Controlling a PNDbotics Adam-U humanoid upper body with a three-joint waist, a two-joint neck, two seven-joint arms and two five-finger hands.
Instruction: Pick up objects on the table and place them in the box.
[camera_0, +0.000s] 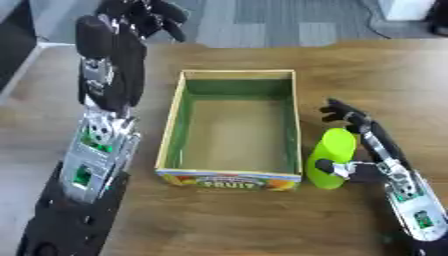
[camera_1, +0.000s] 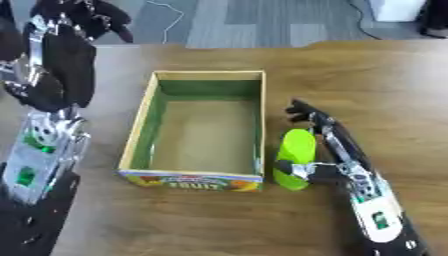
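An open cardboard box (camera_0: 173, 120) with green inner walls and a fruit print on its front stands mid-table, and nothing shows inside it. Just right of it a lime-green cylinder (camera_0: 334, 150) leans close to the box's right wall. My right hand (camera_0: 378, 150) is mostly open around the cylinder. Its thumb (camera_0: 328, 167) lies at the near lower end, and its fingers (camera_0: 343, 112) reach past the far top end. My left hand (camera_0: 140, 15) is raised at the upper left, far from the box, with relaxed drooping fingers that hold nothing.
My left forearm (camera_0: 101, 140) stands over the table's left part beside the box. The wooden table (camera_0: 236, 215) shows bare wood in front of the box. Beyond its far edge lies grey carpet (camera_0: 262, 22), with a white object (camera_0: 411, 9) at the top right.
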